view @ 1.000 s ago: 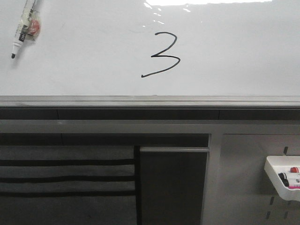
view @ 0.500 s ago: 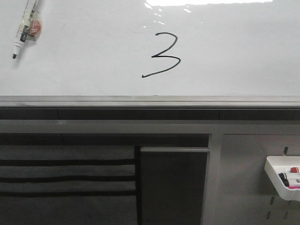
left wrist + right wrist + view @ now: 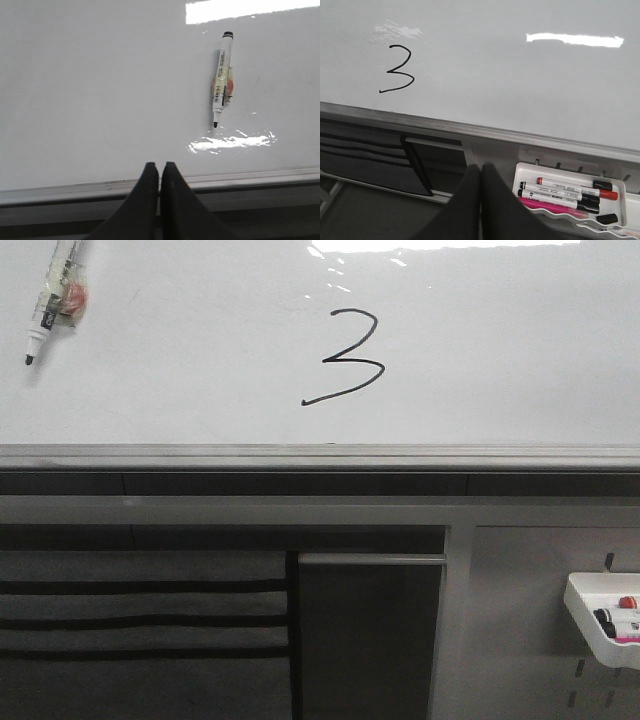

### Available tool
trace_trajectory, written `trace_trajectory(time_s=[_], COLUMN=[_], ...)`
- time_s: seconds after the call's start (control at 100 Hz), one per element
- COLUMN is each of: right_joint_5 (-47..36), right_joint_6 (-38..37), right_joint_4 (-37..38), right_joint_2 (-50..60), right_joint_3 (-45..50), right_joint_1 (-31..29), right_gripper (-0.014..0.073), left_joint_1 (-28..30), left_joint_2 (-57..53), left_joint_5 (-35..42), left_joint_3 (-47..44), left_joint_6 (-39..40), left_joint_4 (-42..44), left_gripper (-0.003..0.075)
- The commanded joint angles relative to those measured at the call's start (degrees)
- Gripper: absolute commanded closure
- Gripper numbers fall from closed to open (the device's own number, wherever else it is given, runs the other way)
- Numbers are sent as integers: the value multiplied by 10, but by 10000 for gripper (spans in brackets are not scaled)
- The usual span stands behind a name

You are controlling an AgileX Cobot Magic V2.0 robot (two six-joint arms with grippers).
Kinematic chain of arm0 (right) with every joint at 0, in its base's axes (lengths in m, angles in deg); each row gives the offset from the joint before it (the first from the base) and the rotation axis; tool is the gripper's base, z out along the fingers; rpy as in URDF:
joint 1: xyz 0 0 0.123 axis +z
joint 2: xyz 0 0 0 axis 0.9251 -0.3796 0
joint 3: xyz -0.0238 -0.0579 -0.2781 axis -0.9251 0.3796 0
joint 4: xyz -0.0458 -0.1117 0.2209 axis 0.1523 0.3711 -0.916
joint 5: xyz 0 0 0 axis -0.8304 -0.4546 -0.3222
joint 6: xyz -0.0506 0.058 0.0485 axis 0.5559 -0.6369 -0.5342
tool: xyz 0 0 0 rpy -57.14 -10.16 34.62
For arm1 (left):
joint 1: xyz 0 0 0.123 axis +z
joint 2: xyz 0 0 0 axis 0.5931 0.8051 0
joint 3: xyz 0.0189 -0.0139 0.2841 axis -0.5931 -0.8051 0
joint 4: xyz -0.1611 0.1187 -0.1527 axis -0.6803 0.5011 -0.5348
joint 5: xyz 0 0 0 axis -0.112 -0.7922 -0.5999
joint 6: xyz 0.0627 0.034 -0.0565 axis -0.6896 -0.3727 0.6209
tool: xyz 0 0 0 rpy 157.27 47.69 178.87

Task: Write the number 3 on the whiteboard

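Note:
A thin black number 3 [image 3: 345,356] stands on the glossy whiteboard [image 3: 500,360], a little above its grey bottom rail [image 3: 320,455]; the right wrist view shows the same number 3 [image 3: 399,68]. A white marker with a black tip [image 3: 52,302] clings to the board at the upper left, also seen as the marker [image 3: 222,79] in the left wrist view. My left gripper [image 3: 159,167] is shut and empty, low by the rail and away from the marker. My right gripper [image 3: 480,169] is shut and empty, below the board beside the tray.
A white tray [image 3: 590,625] with several markers [image 3: 570,192] hangs on the grey pegboard panel [image 3: 520,640] at the lower right. Dark slotted shelves [image 3: 140,620] and a dark panel [image 3: 365,640] sit under the rail.

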Motion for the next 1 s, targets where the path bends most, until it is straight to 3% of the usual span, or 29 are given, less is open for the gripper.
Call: trace_trajectory(time_s=[0.0,0.15,0.99], right_joint_5=[-39,-40,-40], right_joint_6=[1,1,1], right_joint_4=[4,4,4], right_joint_2=[-4,-4,-5], right_joint_3=[-14,-14,-14], right_joint_1=[-3,-3,-3], right_gripper=[668,668,668], left_joint_1=[-13,-26,3], left_joint_2=[-6,-31,-31], left_joint_5=[93,165,138], left_joint_3=[-12,-68,-66], left_joint_6=[14,14,14], left_joint_4=[5,5,17], left_gripper=[739,739,739])
